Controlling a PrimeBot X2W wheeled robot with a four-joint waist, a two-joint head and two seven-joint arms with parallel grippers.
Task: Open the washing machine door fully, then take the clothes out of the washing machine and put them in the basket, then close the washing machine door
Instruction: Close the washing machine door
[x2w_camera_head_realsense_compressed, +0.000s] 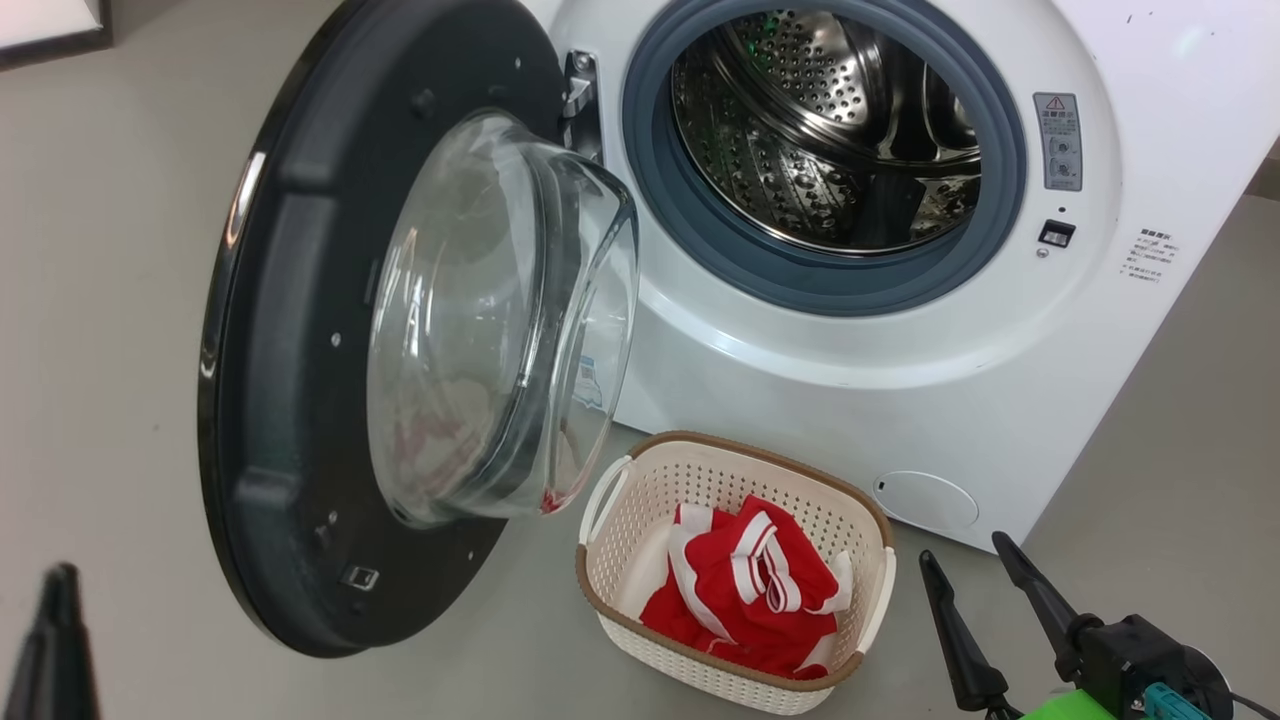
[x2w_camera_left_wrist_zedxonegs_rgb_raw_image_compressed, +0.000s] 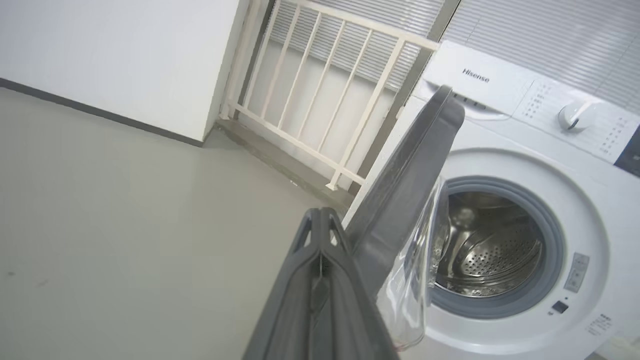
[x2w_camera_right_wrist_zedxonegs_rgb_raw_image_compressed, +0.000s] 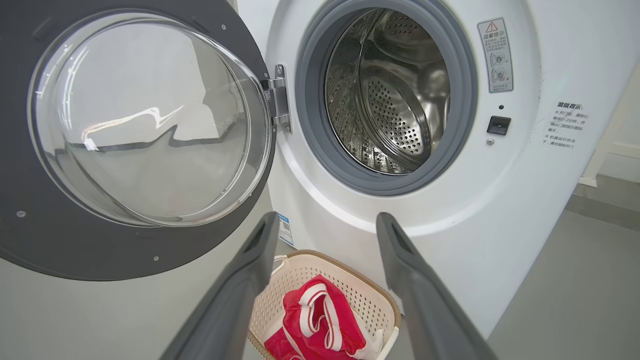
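Observation:
The washing machine (x2w_camera_head_realsense_compressed: 1150, 330) stands with its steel drum (x2w_camera_head_realsense_compressed: 830, 130) bare. Its door (x2w_camera_head_realsense_compressed: 300, 400) hangs swung out to the left, glass bowl (x2w_camera_head_realsense_compressed: 490, 330) bulging toward me; it shows edge-on in the left wrist view (x2w_camera_left_wrist_zedxonegs_rgb_raw_image_compressed: 405, 185) and broadside in the right wrist view (x2w_camera_right_wrist_zedxonegs_rgb_raw_image_compressed: 125, 250). Red clothes (x2w_camera_head_realsense_compressed: 750, 590) with white stripes lie in the cream basket (x2w_camera_head_realsense_compressed: 620, 520) on the floor below the drum (x2w_camera_right_wrist_zedxonegs_rgb_raw_image_compressed: 350, 320). My left gripper (x2w_camera_left_wrist_zedxonegs_rgb_raw_image_compressed: 320, 220) is shut and empty, left of the door's outer edge, its dark tip at the lower left (x2w_camera_head_realsense_compressed: 55, 640). My right gripper (x2w_camera_head_realsense_compressed: 975, 560) is open, right of the basket (x2w_camera_right_wrist_zedxonegs_rgb_raw_image_compressed: 325, 227).
Grey floor (x2w_camera_head_realsense_compressed: 100, 250) stretches left of the door. A white railing (x2w_camera_left_wrist_zedxonegs_rgb_raw_image_compressed: 320, 100) and a white wall (x2w_camera_left_wrist_zedxonegs_rgb_raw_image_compressed: 115, 60) stand behind the machine's left side. The control panel with a knob (x2w_camera_left_wrist_zedxonegs_rgb_raw_image_compressed: 575, 116) tops the machine.

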